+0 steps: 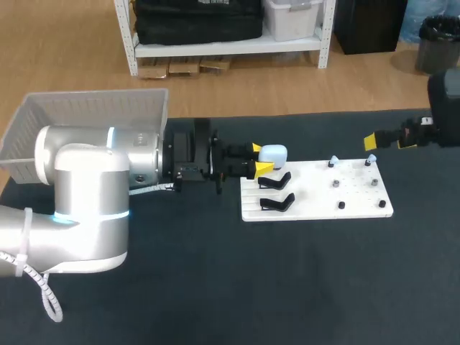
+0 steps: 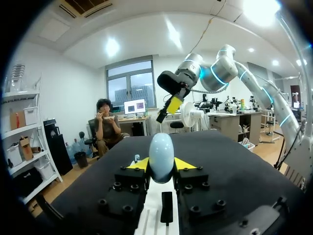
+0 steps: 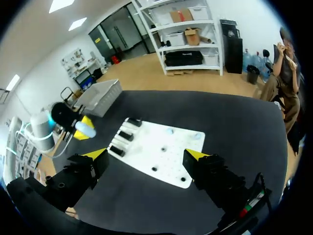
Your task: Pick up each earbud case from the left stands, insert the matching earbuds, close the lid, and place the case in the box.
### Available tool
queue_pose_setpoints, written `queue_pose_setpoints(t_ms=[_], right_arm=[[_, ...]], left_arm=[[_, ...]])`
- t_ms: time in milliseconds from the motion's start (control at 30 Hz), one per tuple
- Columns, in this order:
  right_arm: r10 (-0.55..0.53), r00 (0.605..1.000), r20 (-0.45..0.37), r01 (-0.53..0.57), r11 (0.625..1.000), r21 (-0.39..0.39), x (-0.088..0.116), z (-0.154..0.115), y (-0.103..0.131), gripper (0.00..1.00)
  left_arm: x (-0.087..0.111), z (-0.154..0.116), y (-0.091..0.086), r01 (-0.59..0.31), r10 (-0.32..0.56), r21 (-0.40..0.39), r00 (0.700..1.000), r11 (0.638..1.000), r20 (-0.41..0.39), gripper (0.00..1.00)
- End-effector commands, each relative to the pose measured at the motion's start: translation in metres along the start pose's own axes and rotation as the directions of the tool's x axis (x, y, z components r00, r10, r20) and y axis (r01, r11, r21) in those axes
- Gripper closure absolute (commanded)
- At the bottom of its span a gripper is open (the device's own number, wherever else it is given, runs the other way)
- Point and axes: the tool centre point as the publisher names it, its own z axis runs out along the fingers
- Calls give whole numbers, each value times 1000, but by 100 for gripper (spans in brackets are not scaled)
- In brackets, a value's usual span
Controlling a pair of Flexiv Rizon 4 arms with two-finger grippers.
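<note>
A pale blue earbud case [image 1: 273,154] sits between the yellow fingertips of my left gripper [image 1: 256,159], which is shut on it above the white board's [image 1: 316,205] left end. In the left wrist view the case [image 2: 161,156] stands upright between the fingers. Three black stands [image 1: 275,192] lie on the board's left part, all without a case. Small earbuds [image 1: 333,160] rest on pegs at the board's far right. My right gripper [image 1: 389,141] hangs open above the table's right side, apart from the board; in its own view the gripper [image 3: 146,159] spans the board [image 3: 161,149].
A grey-white box [image 1: 86,122] stands at the table's back left, behind my left arm. Several small dark pegs [image 1: 341,205] stick up from the board's right half. The table is covered in dark cloth [image 1: 287,287].
</note>
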Motion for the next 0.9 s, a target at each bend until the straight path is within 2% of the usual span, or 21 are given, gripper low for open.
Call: queue_pose_setpoints(t_ms=[33,500,900], right_arm=[[-24,1000,-17,24,1000,-19,7,-6,17,0],[-82,996,-46,80,995,-53,15,6,47,0],[-103,993,-65,97,992,-84,17,28,79,0]], left_arm=[[3,5,6,6,-6,16,1000,1000,5,100],[7,13,10,52,-55,46,996,998,69,100],[10,14,10,59,-62,47,996,997,69,100]])
